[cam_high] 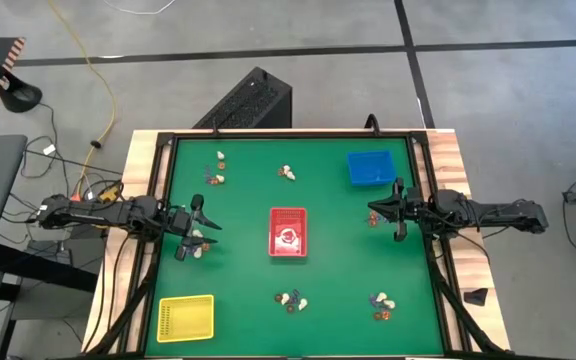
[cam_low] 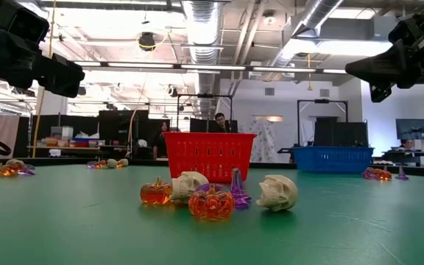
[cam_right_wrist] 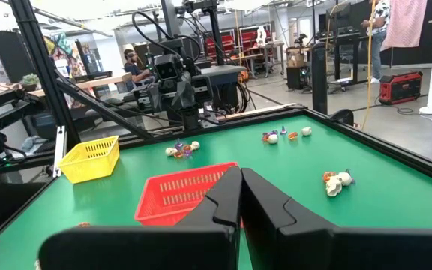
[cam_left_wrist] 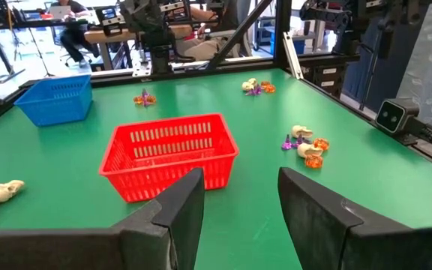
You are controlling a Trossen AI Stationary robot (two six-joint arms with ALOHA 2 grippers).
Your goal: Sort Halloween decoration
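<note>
Two arms: left fingers (cam_high: 190, 230) stood open at the worktop's (cam_high: 238, 270) 9 o'clock; right fingers (cam_high: 396, 210) closed, empty, at 3.
Low view: orange pumpkin (cam_low: 211, 204) and cream skull (cam_low: 279, 192) in front of the red tray (cam_low: 210, 156).

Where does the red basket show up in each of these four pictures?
High view: the red basket sits at the middle of the green table.
Low view: red basket at centre, behind a cluster of small pumpkins and skulls.
Left wrist view: red basket just beyond the open end effector.
Right wrist view: red basket partly hidden behind the shut end effector.
Shared landmark: the green table.
</note>
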